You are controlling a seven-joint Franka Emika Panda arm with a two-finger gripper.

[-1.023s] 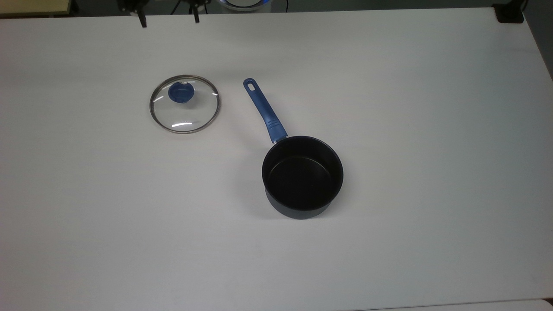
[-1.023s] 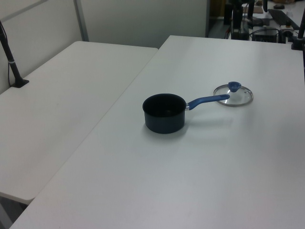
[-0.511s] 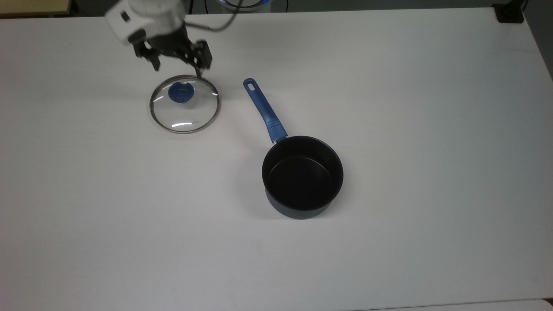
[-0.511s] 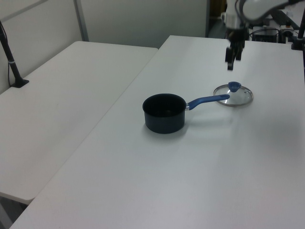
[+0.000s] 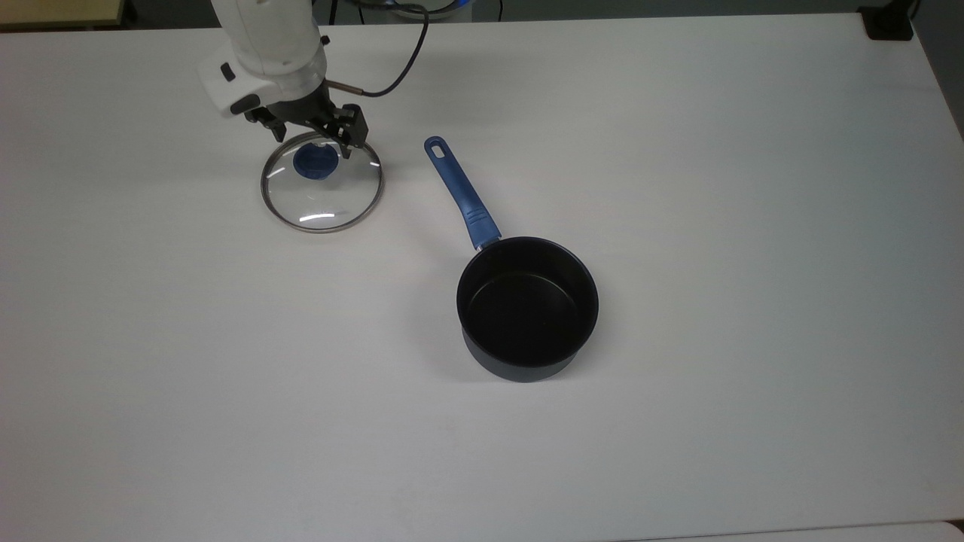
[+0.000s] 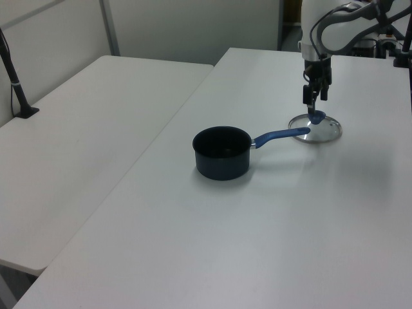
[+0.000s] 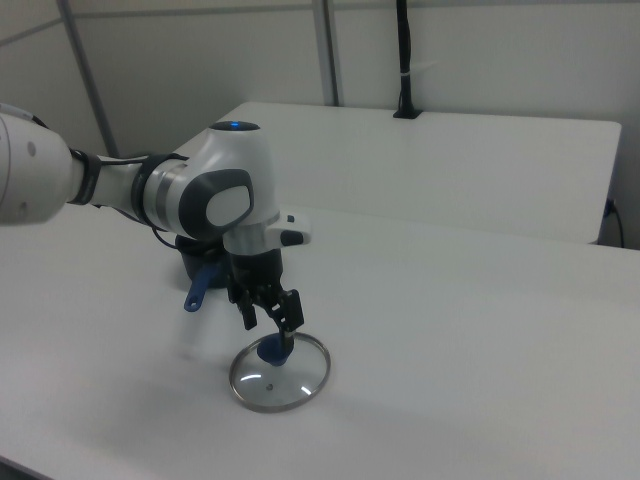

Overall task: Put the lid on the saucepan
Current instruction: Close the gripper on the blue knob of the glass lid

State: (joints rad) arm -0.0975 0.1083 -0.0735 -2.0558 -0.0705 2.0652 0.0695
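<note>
The lid [image 5: 324,202], a clear glass disc with a metal rim and a blue knob [image 5: 315,162], lies flat on the white table at the top view's upper left. My gripper [image 5: 312,143] hangs just above the knob, open, one finger on each side of it and nothing between them. In the left view the gripper [image 6: 317,100] points down over the lid [image 6: 326,131]; in the right view the gripper [image 7: 270,326] is close over the lid [image 7: 287,381]. The saucepan [image 5: 527,309] stands upright and apart, its blue handle [image 5: 461,193] pointing toward the lid.
The white table [image 5: 715,188] is wide and bare around both objects. A black cable [image 5: 407,68] trails from the arm's wrist. A black clamp [image 5: 889,24] sits at the top view's far right corner. A second table [image 6: 77,148] adjoins at the left view's left.
The arm has come in from the top view's far edge and dropped toward the lid, its open fingers now straddling the knob. Lid and saucepan have not moved.
</note>
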